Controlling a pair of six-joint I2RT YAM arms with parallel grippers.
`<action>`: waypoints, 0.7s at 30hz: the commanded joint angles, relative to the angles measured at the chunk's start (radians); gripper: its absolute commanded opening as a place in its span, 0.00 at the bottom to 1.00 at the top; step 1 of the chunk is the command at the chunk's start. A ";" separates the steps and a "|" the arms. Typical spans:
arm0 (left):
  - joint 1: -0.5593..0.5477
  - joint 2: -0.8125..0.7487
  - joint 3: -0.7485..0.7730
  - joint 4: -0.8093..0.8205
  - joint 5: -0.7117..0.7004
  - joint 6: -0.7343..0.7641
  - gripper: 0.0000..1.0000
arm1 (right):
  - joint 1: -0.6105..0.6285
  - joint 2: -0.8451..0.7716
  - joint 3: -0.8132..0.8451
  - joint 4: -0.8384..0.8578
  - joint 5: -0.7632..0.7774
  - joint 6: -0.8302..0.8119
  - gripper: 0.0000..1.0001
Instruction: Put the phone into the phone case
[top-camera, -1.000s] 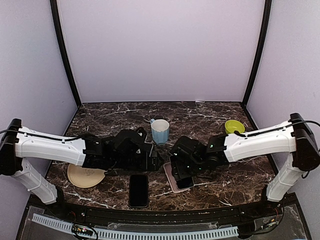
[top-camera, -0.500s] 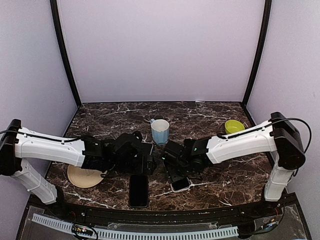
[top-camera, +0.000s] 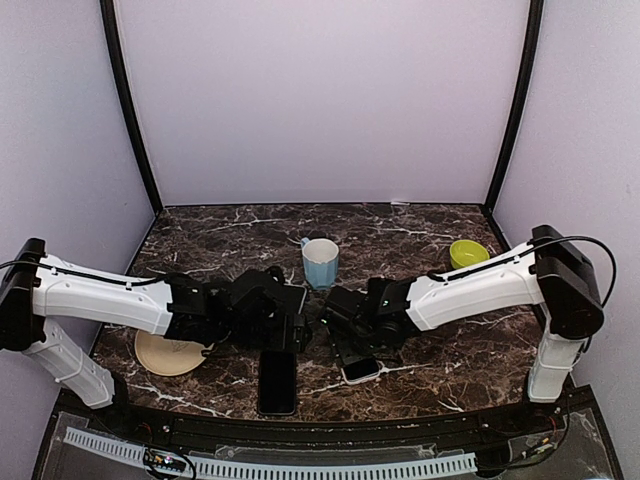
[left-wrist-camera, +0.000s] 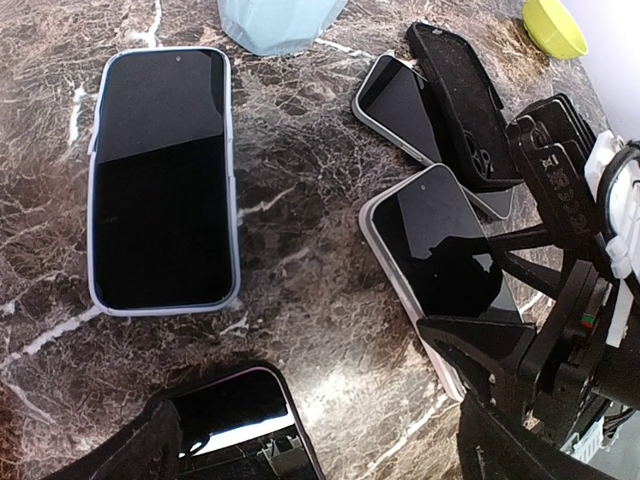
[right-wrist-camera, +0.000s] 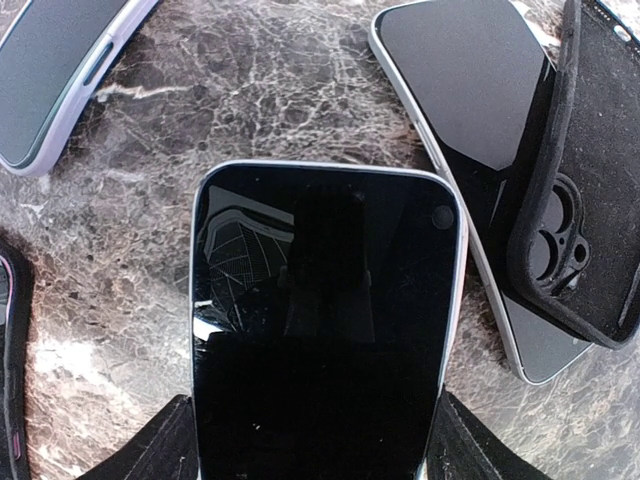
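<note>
My right gripper (right-wrist-camera: 315, 450) is shut on a silver-edged phone (right-wrist-camera: 325, 320), one finger on each long side; it holds the phone low over the marble. The same phone shows in the left wrist view (left-wrist-camera: 440, 250) and in the top view (top-camera: 362, 368). An empty black phone case (right-wrist-camera: 585, 170) leans on a second bare phone (right-wrist-camera: 465, 110) just beyond; both show in the left wrist view, the case (left-wrist-camera: 458, 95) over the phone (left-wrist-camera: 400, 105). My left gripper (left-wrist-camera: 310, 460) is open, close to the right gripper (top-camera: 345, 340), with a pink-edged phone (left-wrist-camera: 230, 420) lying between its fingers.
A phone in a lilac case (left-wrist-camera: 165, 180) lies flat to the left. A dark phone (top-camera: 277, 381) lies near the front edge. A light blue cup (top-camera: 320, 262) stands behind the grippers, a yellow-green bowl (top-camera: 467, 252) at the back right, a tan plate (top-camera: 168, 352) under the left arm.
My right gripper has moved left toward the left gripper with the phone in it. The left gripper has shifted slightly left and forward.
</note>
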 joint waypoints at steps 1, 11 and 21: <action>-0.002 0.005 -0.011 -0.010 0.007 0.007 0.99 | -0.008 0.046 -0.022 0.017 0.031 0.033 0.08; -0.008 0.007 -0.009 -0.010 0.019 0.016 0.99 | -0.012 0.020 0.027 -0.048 0.085 0.038 0.78; -0.031 0.039 0.017 -0.020 0.033 0.052 0.99 | -0.017 -0.069 0.084 -0.124 0.042 0.005 0.98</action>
